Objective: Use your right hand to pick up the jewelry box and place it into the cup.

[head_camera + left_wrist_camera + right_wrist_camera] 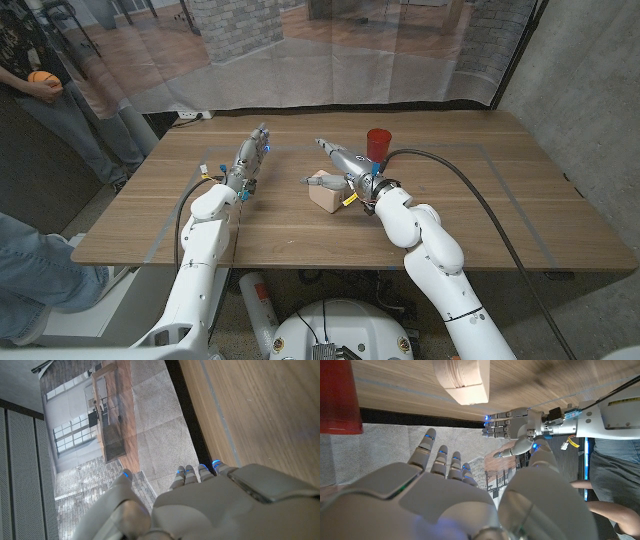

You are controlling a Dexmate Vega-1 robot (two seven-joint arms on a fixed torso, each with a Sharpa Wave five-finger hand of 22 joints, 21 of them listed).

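The wooden counter (480, 215) spans the middle of the frame. A pale jewelry box (324, 192) sits at center (right robot hand just beside it). A red cup (377, 143) stands upper center-right.

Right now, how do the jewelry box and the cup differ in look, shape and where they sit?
The jewelry box is pale beige and blocky with rounded edges; the cup is red and round. The box sits nearer the robot, beside the open right hand; the cup stands farther back, behind that hand. In the head view the cup stands taller and narrower, the box low and squat. Both rest on the wooden table, and neither is held.
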